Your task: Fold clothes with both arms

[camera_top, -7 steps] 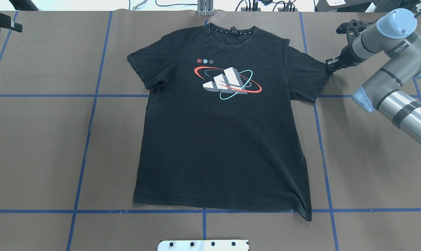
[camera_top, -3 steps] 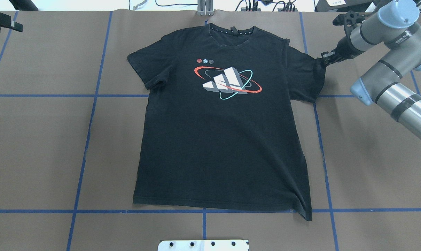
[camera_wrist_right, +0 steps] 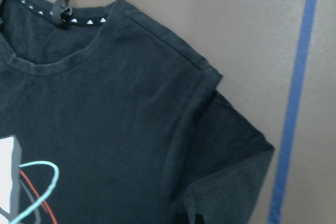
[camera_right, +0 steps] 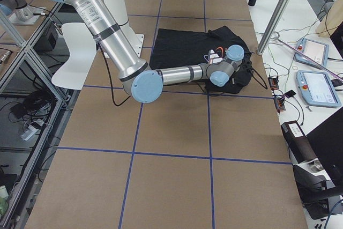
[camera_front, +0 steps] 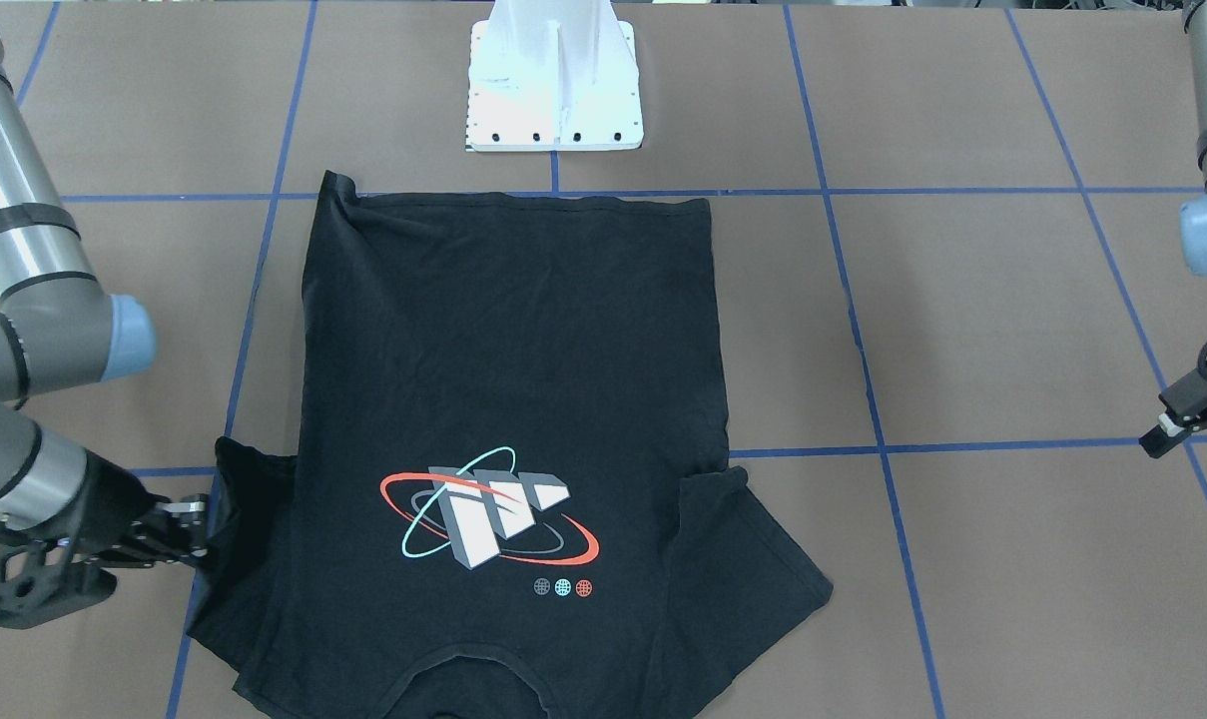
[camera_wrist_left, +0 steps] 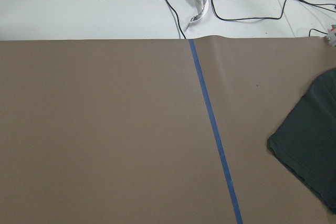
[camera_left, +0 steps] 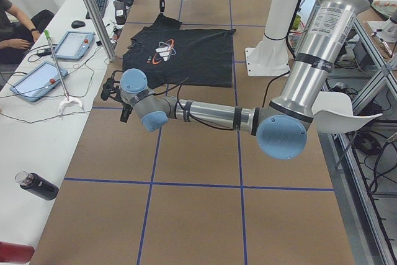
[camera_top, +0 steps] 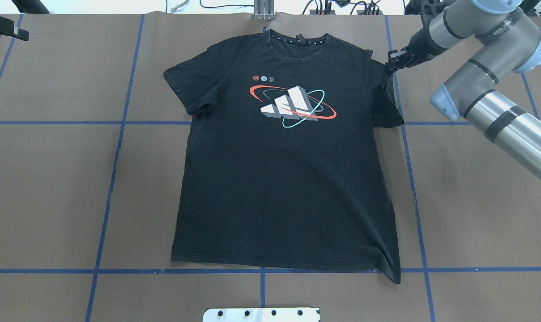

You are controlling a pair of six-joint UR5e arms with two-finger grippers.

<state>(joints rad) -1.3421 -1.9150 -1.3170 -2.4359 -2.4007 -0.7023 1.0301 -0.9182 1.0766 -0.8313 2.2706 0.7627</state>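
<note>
The black T-shirt [camera_top: 279, 179] lies flat, print side up, on the brown table [camera_top: 51, 188], collar at the far edge. My right gripper [camera_top: 392, 61] is shut on the hem of the right sleeve [camera_top: 389, 96], which it holds lifted above the shoulder. From the front, the same gripper [camera_front: 196, 529] is pinching the sleeve at the shirt's side. The right wrist view shows the collar [camera_wrist_right: 58, 17] and the doubled sleeve [camera_wrist_right: 226, 150]. My left gripper [camera_front: 1160, 435] hangs open with nothing in it, far from the shirt near the table's far-left corner. Its wrist view catches only the other sleeve's edge [camera_wrist_left: 315, 145].
The white pedestal base [camera_front: 555, 90] stands at the near edge behind the shirt's hem. Blue tape lines [camera_top: 113, 179] grid the table. Beyond the far edge is a bench with tablets [camera_left: 68, 44], cables and a black bottle [camera_left: 37, 185]. A seated person's arm [camera_left: 15, 26] rests there.
My right gripper has carried the right sleeve inward and toward the far edge, so the sleeve now lies drawn in closer to the body. The left arm has not moved.
</note>
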